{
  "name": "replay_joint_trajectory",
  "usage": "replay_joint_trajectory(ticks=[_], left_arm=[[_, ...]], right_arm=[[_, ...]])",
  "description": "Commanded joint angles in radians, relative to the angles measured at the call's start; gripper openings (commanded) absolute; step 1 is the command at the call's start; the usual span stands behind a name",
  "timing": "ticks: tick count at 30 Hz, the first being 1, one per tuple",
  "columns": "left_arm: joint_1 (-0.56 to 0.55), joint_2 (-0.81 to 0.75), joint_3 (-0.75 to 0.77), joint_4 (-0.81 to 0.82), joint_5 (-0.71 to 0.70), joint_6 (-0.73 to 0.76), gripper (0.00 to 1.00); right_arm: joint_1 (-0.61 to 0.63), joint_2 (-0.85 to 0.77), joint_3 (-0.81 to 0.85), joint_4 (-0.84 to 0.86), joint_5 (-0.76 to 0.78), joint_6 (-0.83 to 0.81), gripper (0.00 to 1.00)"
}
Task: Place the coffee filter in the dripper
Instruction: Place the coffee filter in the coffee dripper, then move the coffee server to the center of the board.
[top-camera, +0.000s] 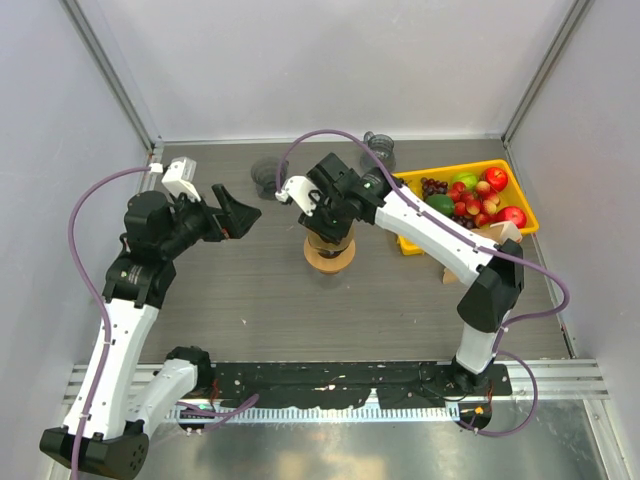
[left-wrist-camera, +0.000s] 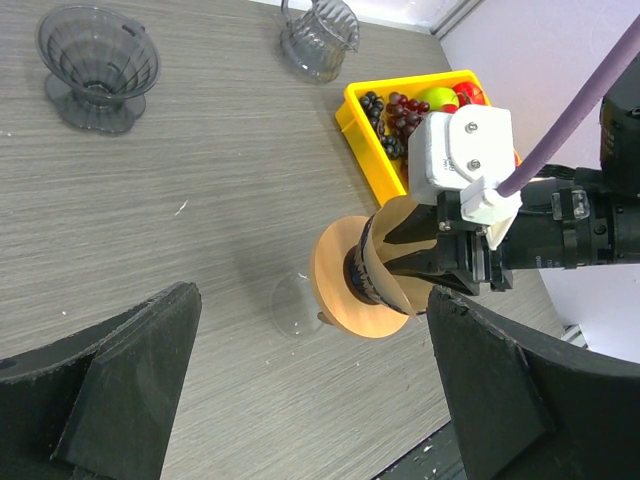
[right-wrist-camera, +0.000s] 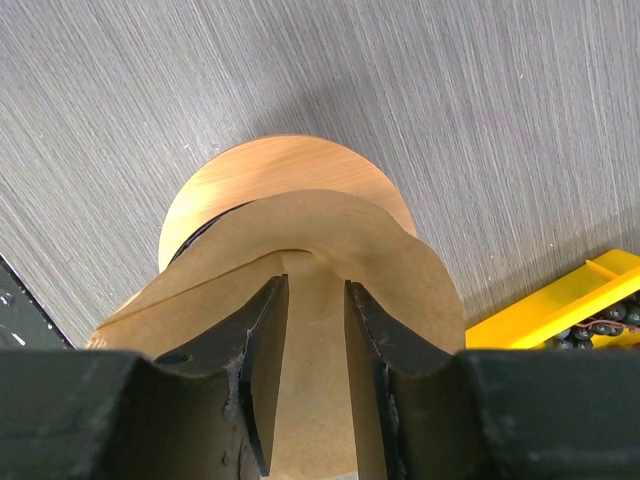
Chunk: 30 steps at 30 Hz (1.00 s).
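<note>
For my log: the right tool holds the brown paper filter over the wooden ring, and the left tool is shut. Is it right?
No. The left tool is open: the left wrist view shows its fingers wide apart. The right tool has let go of the brown paper filter in the wooden ring.

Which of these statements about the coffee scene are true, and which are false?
1. The right gripper pinches the brown paper filter. False: it has let go of it.
2. The left gripper holds the glass pitcher. False: it is open and empty.
3. The yellow tray holds fruit. True.
4. The smoky glass dripper stands inside the tray. False: it stands on the table, apart from the tray.
</note>
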Motion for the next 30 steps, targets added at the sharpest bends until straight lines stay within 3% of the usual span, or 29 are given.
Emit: replay_joint_trajectory(ticks=[1,11,14,20,26,30], left_arm=[[0.007,-0.019,-0.005,0.047,0.018,-0.002,0.99],[0.006,0.005,-0.013,0.105,0.010,-0.019,0.99],[0.012,0.011,-0.006,0.116,-0.004,-0.025,0.99],[0.047,0.031,0.007,0.117,-0.016,-0.043,0.99],[0.113,0.048,0.020,0.100,-0.010,-0.054,0.99],[0.167,0.056,0.027,0.099,0.004,-0.077,0.99]], right_arm=[[0.004,-0.045,0.087,-0.017,-0.038,-0.010,0.37],[-0.117,-0.199,0.184,0.000,-0.176,0.105,0.50],[-0.160,-0.356,-0.018,0.096,-0.179,0.164,0.67],[-0.183,-0.700,-0.536,0.411,-0.141,0.244,0.82],[-0.186,-0.851,-0.898,0.630,-0.207,0.171,0.83],[-0.183,-0.888,-1.088,0.900,-0.277,0.136,0.81]])
